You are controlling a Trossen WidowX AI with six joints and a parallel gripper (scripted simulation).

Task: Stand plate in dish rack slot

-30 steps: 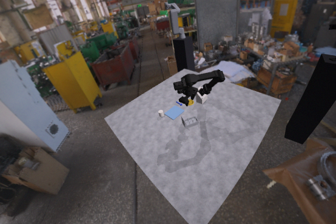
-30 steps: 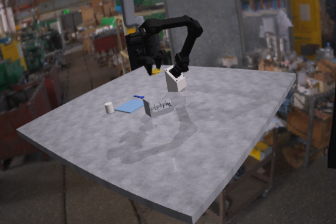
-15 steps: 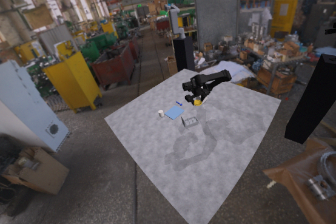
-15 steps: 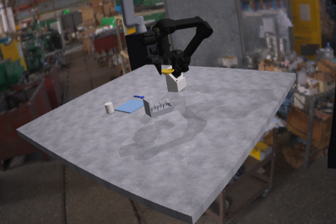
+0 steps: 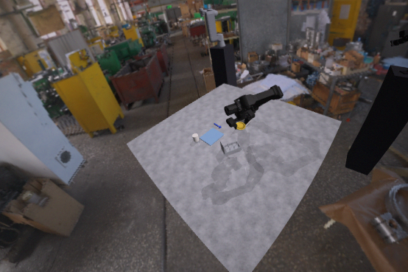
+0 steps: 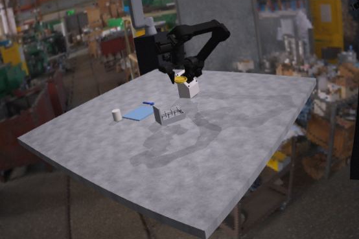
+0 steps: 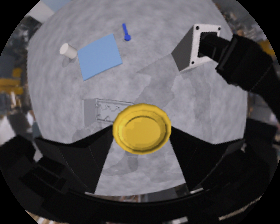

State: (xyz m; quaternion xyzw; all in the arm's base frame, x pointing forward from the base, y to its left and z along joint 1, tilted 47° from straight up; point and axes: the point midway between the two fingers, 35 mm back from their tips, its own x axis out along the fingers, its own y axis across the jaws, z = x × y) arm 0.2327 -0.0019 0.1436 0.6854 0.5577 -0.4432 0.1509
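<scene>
A round yellow plate (image 5: 240, 125) (image 6: 181, 79) (image 7: 142, 129) is held in the air between the fingers of my gripper (image 7: 141, 128), which is shut on its two opposite sides. In the exterior view the plate looks nearly flat, above the table and in front of the arm's white base. The grey dish rack (image 5: 230, 147) (image 6: 170, 116) (image 7: 108, 110) stands on the table with its rails upward, lower than the plate. In the wrist view the plate hides part of the rack.
A blue board (image 5: 211, 136) (image 6: 139, 113) (image 7: 100, 57) lies beside the rack. A white cup (image 5: 195, 138) (image 6: 116, 115) (image 7: 68, 51) stands beyond the board. A small blue utensil (image 5: 217, 125) (image 6: 148, 103) (image 7: 126, 33) lies behind the board. The arm's white base (image 6: 188, 89) (image 7: 191, 47) stands behind the rack.
</scene>
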